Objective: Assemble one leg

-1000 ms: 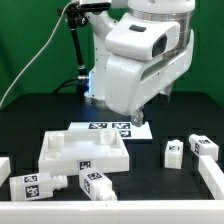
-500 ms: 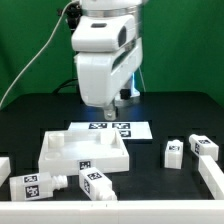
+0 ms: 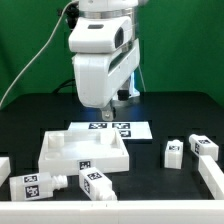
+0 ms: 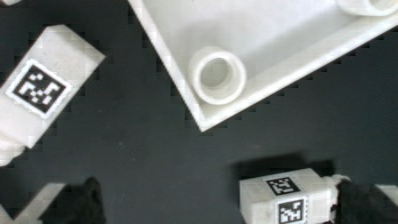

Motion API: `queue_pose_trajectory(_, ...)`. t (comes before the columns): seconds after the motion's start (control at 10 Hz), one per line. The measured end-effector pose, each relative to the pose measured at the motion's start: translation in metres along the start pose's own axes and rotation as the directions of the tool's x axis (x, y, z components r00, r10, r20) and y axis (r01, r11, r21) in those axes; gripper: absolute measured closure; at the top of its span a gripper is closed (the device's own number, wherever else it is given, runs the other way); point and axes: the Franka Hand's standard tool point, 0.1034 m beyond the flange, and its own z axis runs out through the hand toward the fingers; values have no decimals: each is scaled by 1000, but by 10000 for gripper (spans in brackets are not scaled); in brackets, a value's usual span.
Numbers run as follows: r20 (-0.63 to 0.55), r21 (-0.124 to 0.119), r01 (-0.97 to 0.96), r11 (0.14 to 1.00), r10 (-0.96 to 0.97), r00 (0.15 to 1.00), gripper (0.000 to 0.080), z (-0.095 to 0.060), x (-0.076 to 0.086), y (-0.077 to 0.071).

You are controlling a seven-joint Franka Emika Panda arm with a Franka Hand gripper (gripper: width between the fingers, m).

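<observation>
Gripper point(image 4: 217, 202) hangs wide open and empty above the black table. From the exterior view's left we see a lying leg point(image 3: 36, 185), the square panel point(image 3: 85, 150) and a spare leg point(image 3: 173, 152). In the wrist view the leg point(image 4: 294, 195) lies just off the panel's corner, nearer one finger. We judge it best to centre over it, square the jaws to its flat sides, then descend.

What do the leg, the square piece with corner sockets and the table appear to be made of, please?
The leg looks like white plastic, matte and faintly grainy, perhaps 3D-printed; its tag seems a printed sticker. The square piece with corner sockets looks the same: opaque white, dull sheen, crisp moulded socket ring. The table seems matte black, maybe cloth; unclear.
</observation>
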Motion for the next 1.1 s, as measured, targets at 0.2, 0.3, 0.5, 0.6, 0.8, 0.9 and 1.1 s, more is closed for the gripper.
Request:
queue_pose_trajectory(0.2, -38, -54, 175, 983, -177, 984, 150, 7, -36, -16)
queue_pose_trajectory(0.3, -38, -60, 220, 974, -223, 974, 150, 14, -44, -21)
queue_pose_trajectory(0.5, -42, -54, 200, 978, -203, 978, 150, 17, -47, -22)
queue_pose_trajectory(0.6, -42, -53, 200, 978, -202, 979, 150, 17, -48, -22)
queue_pose_trajectory(0.8, -49, -34, 175, 984, -176, 983, 150, 26, -59, -32)
queue_pose_trajectory(0.9, -46, -34, 220, 975, -222, 974, 150, 35, -70, -45)
queue_pose_trajectory(1.1, -43, -30, 285, 958, -286, 957, 150, 51, -84, -72)
